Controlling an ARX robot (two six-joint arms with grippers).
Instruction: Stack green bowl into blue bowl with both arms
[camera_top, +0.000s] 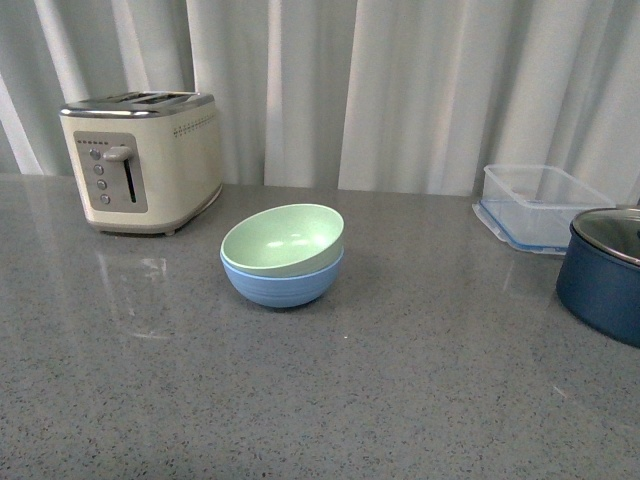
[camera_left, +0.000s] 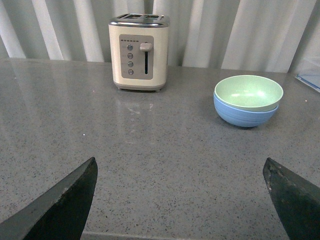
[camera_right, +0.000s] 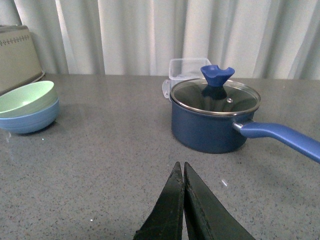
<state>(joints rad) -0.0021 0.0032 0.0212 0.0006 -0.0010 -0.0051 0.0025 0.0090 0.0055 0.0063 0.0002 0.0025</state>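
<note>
Green bowl (camera_top: 283, 238) sits tilted in blue bowl (camera_top: 284, 280), left end effector (camera_left: 180, 200) released, right end effector (camera_right: 183, 200) clenched empty; a bump could tip it out.

- Right gripper (camera_right: 183, 172) with jaws pressed together above a grey surface (camera_right: 110, 165).
- Green bowl (camera_right: 25, 97) nested inside blue bowl (camera_right: 30, 121).
- Navy pot (camera_right: 207, 130) with glass lid (camera_right: 215, 97) nearby.
</note>
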